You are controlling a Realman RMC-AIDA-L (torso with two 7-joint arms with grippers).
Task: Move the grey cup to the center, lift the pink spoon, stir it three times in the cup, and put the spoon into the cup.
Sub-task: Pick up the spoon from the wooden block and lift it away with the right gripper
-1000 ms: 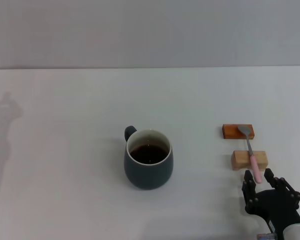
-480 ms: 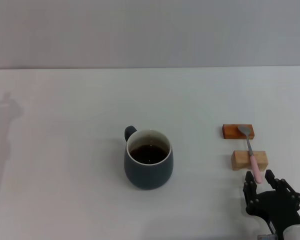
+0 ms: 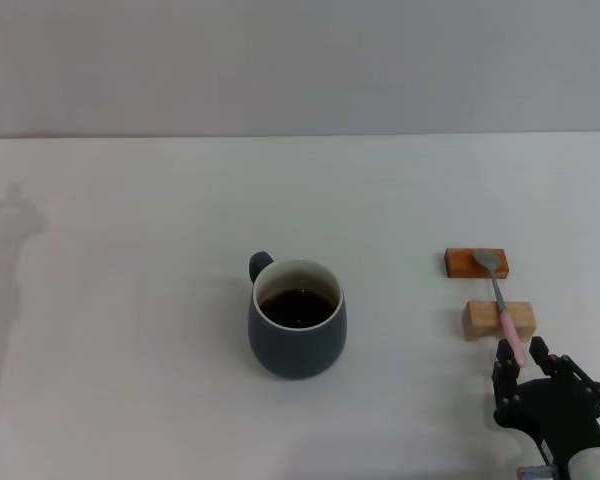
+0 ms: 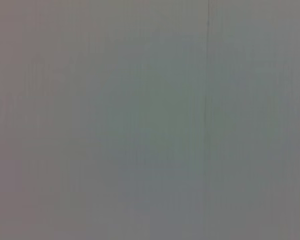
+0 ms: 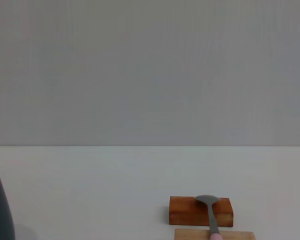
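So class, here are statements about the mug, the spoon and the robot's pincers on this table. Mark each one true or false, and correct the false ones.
1. The grey cup holds dark liquid. True.
2. The pink spoon stands inside the cup. False: it lies across two wooden blocks, apart from the cup.
3. The spoon's metal bowl rests on the darker, reddish block. True.
4. The right pincer is by the spoon's pink handle end. True.
5. The left pincer hovers over the cup. False: it is not in view.
6. The cup's handle points toward the spoon. False: it points to the far left, away from it.
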